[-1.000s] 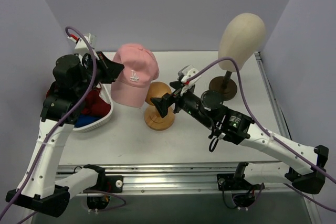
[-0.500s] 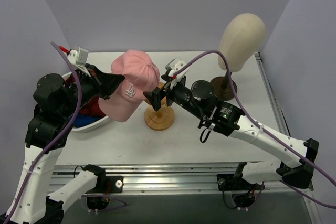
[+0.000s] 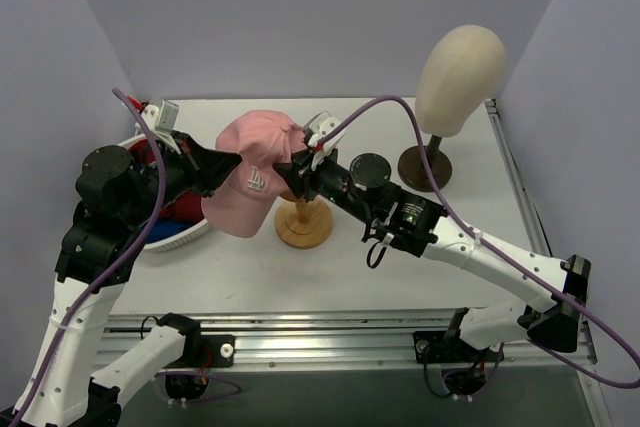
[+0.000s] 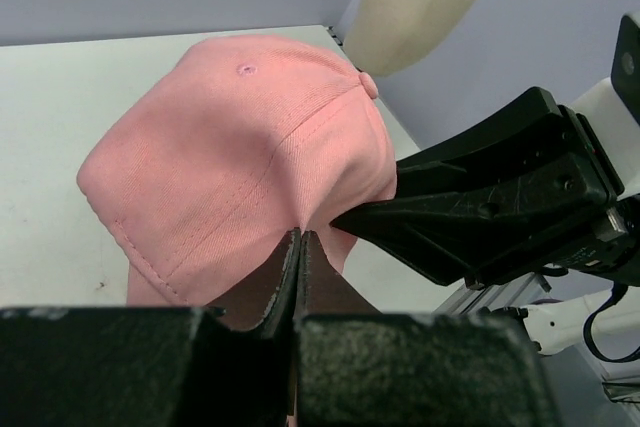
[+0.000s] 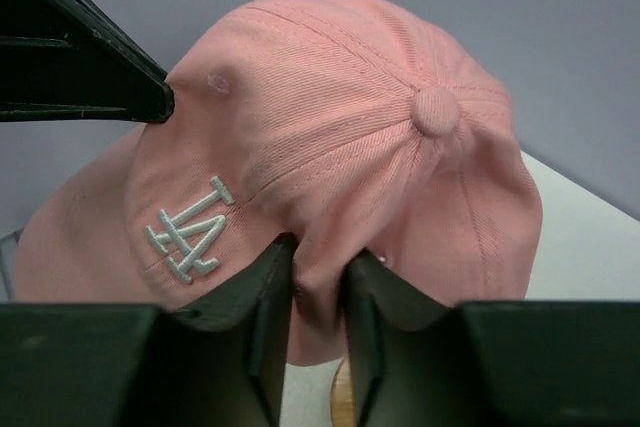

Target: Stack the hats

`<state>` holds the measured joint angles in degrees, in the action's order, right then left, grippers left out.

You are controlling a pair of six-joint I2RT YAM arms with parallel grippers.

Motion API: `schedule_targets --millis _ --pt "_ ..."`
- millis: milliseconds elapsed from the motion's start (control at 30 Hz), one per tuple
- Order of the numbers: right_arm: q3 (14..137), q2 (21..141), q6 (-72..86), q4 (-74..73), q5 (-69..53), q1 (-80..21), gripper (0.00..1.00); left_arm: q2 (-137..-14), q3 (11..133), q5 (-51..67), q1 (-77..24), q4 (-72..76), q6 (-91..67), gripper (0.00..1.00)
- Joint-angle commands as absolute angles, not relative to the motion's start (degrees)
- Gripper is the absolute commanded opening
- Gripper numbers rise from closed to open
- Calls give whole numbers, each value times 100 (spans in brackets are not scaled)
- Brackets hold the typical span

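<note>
Your left tool (image 3: 230, 160) pinches the pink cap (image 3: 255, 147) by its edge and your right tool (image 3: 286, 169) nips a crown fold, the cap hanging left of centre above the surface (image 3: 250, 269); pull apart and fabric may slip or snag the wooden stand (image 3: 303, 231).

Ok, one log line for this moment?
left claw: shut on pink cap | right claw: same | pink cap: in air

The top view looks steeply down over the whole counter (image 3: 240, 277). Both wrist views sit close to the cap (image 4: 230, 157), facing it from opposite sides.
</note>
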<state>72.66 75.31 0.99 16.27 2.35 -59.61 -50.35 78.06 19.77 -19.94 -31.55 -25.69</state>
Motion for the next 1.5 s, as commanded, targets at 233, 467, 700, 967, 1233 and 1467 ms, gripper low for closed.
schedule_targets --millis 233,467,700,967,1233,1467 --pt "7277 7102 -316 2259 1315 -5933 0 -5071 7725 2075 -2013 -2672 -2610 2" --pt "8136 7066 -1790 1741 2732 -5766 0 -5686 8174 1591 -2021 -2786 -2654 59" --pt "9359 7365 -2503 1046 2892 -4617 0 -5608 7480 1099 -2381 -2452 -2979 94" --pt "10617 7769 -2391 167 2286 -3279 0 -5528 6513 160 -3690 -1812 -2980 94" --pt "11416 8366 -1978 -668 1224 -1979 0 -5722 6056 -105 -4473 -1161 -2865 94" --pt "11707 8710 -1407 -773 -357 -749 0 -5836 5687 -194 -4825 -809 -2707 94"
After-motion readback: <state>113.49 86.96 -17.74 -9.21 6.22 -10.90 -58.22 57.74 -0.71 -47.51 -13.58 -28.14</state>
